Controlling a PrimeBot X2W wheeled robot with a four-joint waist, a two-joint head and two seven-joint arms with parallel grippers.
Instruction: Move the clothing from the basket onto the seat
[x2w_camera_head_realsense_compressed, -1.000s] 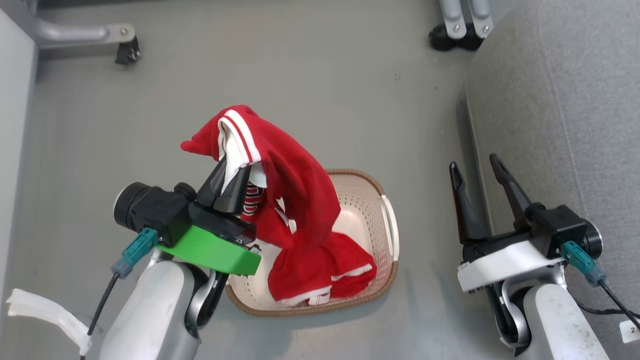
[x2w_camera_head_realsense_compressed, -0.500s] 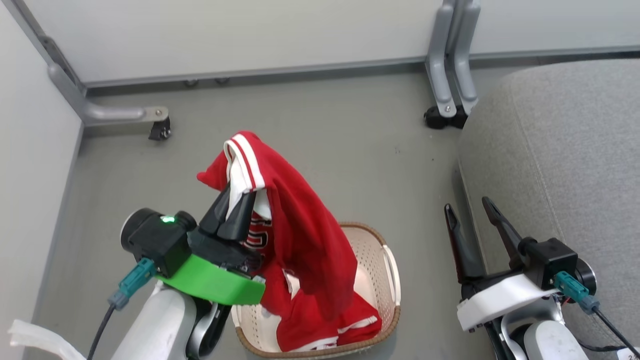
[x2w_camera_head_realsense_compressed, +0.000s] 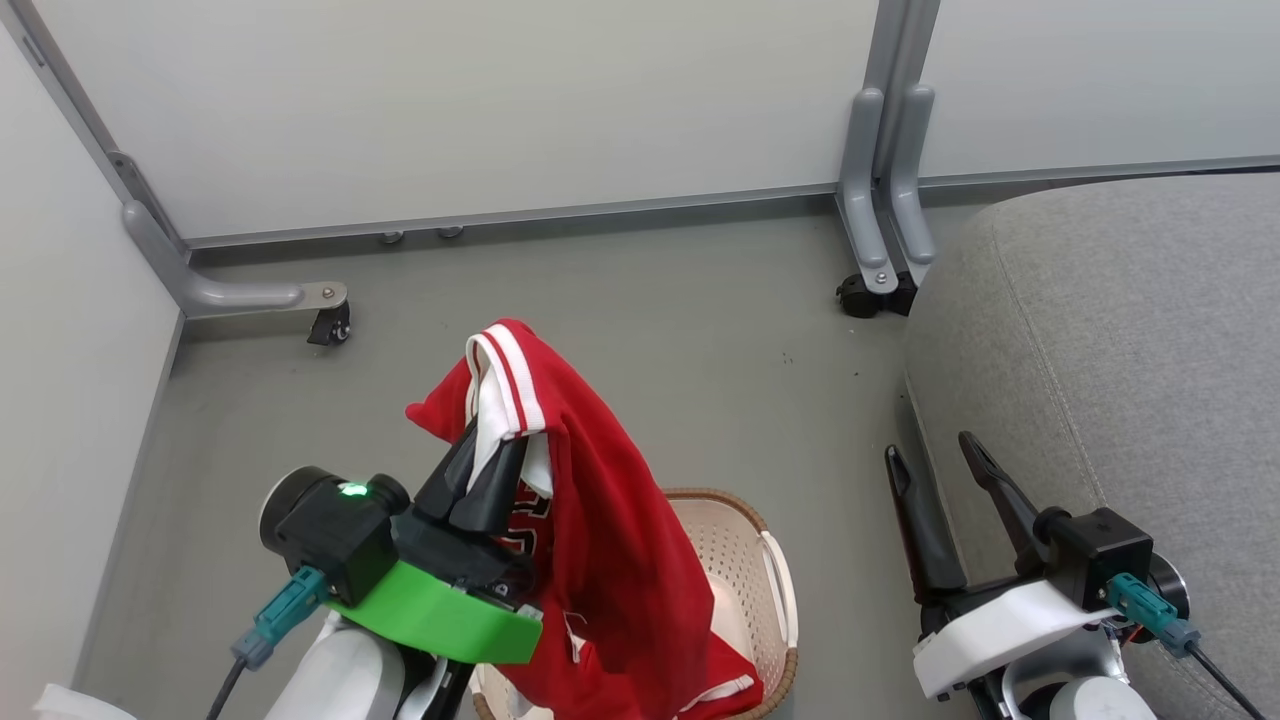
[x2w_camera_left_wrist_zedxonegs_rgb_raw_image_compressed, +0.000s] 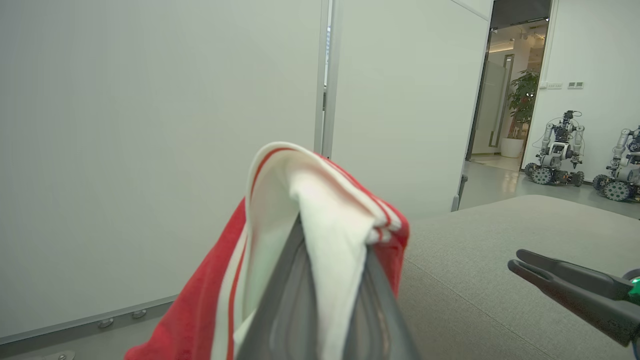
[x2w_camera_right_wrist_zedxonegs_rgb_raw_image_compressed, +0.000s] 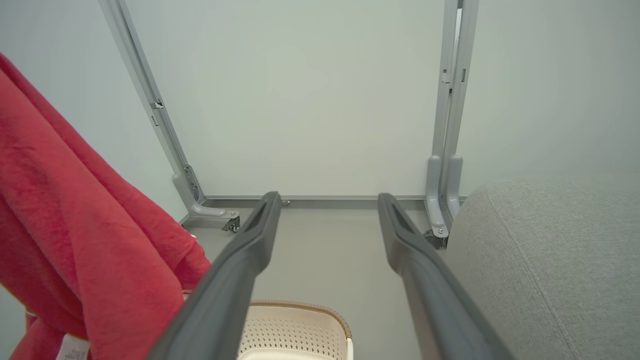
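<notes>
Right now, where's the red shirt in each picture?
Head view: the red shirt hangs lower middle from the left gripper, over the basket.
Left wrist view: red shirt at bottom middle, pinched in the jaws.
Right wrist view: red shirt along the left edge.
Shared landmark: the grey seat, at right everywhere.

Robotics lab: wheeled partition walls (x2w_camera_head_realsense_compressed: 500, 110), parked robots (x2w_camera_left_wrist_zedxonegs_rgb_raw_image_compressed: 554, 155) beyond.

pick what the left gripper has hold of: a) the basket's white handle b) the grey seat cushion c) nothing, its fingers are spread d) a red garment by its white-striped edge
D: the left gripper is shut on the red garment, pinching its white-striped edge, and the cloth hangs over the basket.
</notes>
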